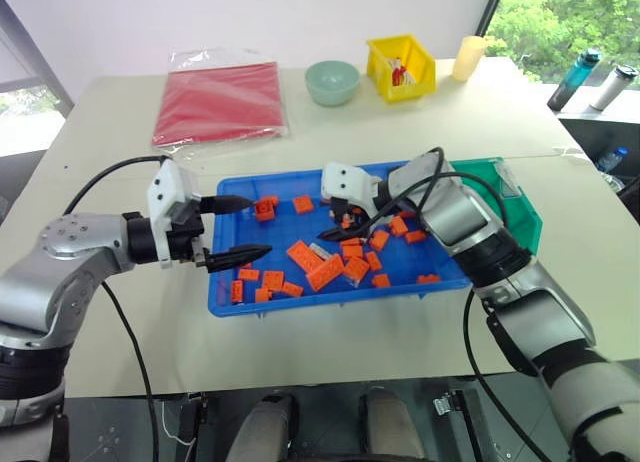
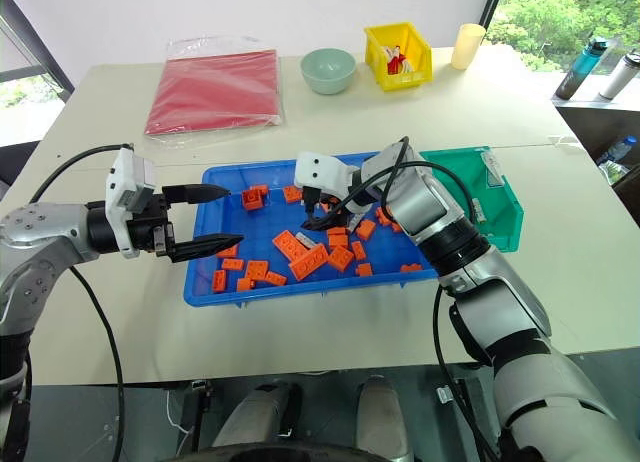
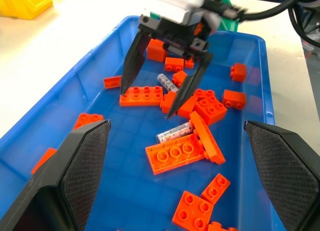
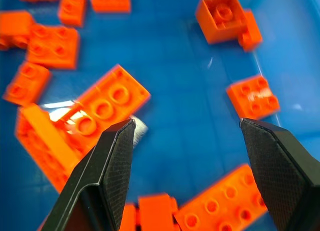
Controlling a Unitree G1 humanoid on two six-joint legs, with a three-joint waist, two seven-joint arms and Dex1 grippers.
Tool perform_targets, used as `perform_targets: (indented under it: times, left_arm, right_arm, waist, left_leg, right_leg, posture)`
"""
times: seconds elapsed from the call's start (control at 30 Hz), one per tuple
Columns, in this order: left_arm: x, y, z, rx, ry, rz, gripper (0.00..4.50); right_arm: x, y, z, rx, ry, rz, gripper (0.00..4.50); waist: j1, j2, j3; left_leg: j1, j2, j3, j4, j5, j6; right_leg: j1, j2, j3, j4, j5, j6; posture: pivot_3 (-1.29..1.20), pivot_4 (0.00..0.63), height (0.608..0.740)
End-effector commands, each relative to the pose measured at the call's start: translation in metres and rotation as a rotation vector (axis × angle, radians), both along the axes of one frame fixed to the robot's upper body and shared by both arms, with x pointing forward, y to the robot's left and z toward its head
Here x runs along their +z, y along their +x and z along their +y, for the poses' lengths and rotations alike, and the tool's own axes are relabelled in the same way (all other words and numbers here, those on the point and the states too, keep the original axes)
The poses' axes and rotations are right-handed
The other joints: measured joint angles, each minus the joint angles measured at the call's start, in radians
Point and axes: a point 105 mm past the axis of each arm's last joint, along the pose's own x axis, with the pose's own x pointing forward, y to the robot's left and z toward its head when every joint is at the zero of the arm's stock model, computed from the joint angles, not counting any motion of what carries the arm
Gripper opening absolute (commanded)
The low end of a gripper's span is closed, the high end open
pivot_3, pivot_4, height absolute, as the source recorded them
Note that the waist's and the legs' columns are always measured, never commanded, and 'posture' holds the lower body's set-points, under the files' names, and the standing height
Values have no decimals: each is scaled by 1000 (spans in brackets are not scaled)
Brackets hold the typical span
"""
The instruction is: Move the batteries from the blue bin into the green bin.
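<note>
The blue bin (image 1: 228, 300) lies at the table's middle, strewn with orange bricks. One battery (image 3: 174, 132) lies half tucked under a long orange brick (image 3: 176, 156). Another battery (image 3: 166, 80) sits among bricks farther in. My right gripper (image 1: 338, 225) hangs open over the bin's middle, its fingertips just above the bricks, nothing between them. In its own wrist view the right gripper (image 4: 186, 123) looks down on blue floor and bricks. My left gripper (image 1: 262, 225) is open at the bin's left end, empty and pointing inward. The green bin (image 1: 508, 197) touches the blue bin's right end.
At the back of the table are a red packet in clear plastic (image 1: 220, 102), a pale green bowl (image 1: 332, 80), a yellow bin (image 1: 400, 67) and a pale yellow cup (image 1: 468, 57). Bottles (image 1: 580, 77) stand beyond the table's right corner.
</note>
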Motion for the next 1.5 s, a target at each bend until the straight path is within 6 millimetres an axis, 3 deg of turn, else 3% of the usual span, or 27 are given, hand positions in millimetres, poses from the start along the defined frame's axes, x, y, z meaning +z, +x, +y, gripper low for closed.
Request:
perform_targets:
  times: [0.03, 0.5, 0.83, 0.93, 1.1, 1.17, 1.23, 1.4, 1.47, 1.5]
  left_arm:
    - [9, 0, -3, -21, 5, -43, 4500]
    - [12, 1, -4, -24, 8, -51, 4500]
    - [13, 1, -4, -16, 2, -57, 4500]
    - [13, 1, -5, -13, 0, -58, 4500]
    - [13, 1, -5, -13, -2, -59, 4500]
    - [11, 1, -5, -17, -3, -54, 4500]
    - [9, 0, -7, -29, -4, -41, 4500]
    - [1, -8, -12, -76, 2, -2, 4500]
    - [-2, -10, -14, -95, 2, 8, 4500]
    - [-5, -12, -17, -113, 4, 15, 4500]
  right_arm:
    - [7, -4, 3, 17, 19, -22, 3414]
    - [-28, -4, -1, 14, -55, 21, 3414]
    - [-42, 2, -7, 47, -136, -4, 3414]
    - [-40, 1, -5, 60, -127, -1, 2641]
    - [-37, -6, -2, 73, -94, 31, 115]
    - [-36, -10, -2, 74, -86, 35, 35]
    - [-25, -14, -3, 51, -30, 51, 35]
    - [30, -25, -25, -89, 202, 84, 35]
    - [54, -28, -43, -162, 286, 71, 35]
    - [70, -25, -67, -263, 341, 54, 35]
  waist:
    - [1, 0, 0]
    - [0, 0, 0]
    - [-1, 0, 0]
    - [0, 0, 0]
    - [-1, 0, 0]
    - [0, 0, 0]
    - [0, 0, 0]
    - [3, 0, 0]
    - [7, 0, 0]
    - [9, 0, 0]
  left_leg:
    - [0, 0, 0, 0, 0, 0]
    - [0, 0, 0, 0, 0, 0]
    - [0, 0, 0, 0, 0, 0]
    - [0, 0, 0, 0, 0, 0]
    - [0, 0, 0, 0, 0, 0]
    - [0, 0, 0, 0, 0, 0]
    - [0, 0, 0, 0, 0, 0]
    - [0, 0, 0, 0, 0, 0]
    - [0, 0, -1, 0, 0, 0]
    - [0, 0, -1, 0, 0, 0]
  right_leg:
    - [0, 0, 0, 0, 0, 0]
    - [0, 0, 0, 0, 0, 0]
    - [0, 0, 0, 0, 0, 0]
    - [0, 0, 0, 0, 0, 0]
    - [0, 0, 0, 0, 0, 0]
    - [0, 0, 0, 0, 0, 0]
    - [0, 0, 0, 0, 0, 0]
    - [0, 0, 0, 0, 0, 0]
    - [0, 0, 0, 0, 0, 0]
    - [0, 0, 0, 0, 0, 0]
  posture:
    - [0, 150, 717]
    - [0, 150, 717]
    - [0, 150, 717]
    - [0, 150, 717]
    - [0, 150, 717]
    - [0, 150, 717]
    - [0, 150, 717]
    - [0, 150, 717]
    - [0, 150, 717]
    - [0, 150, 717]
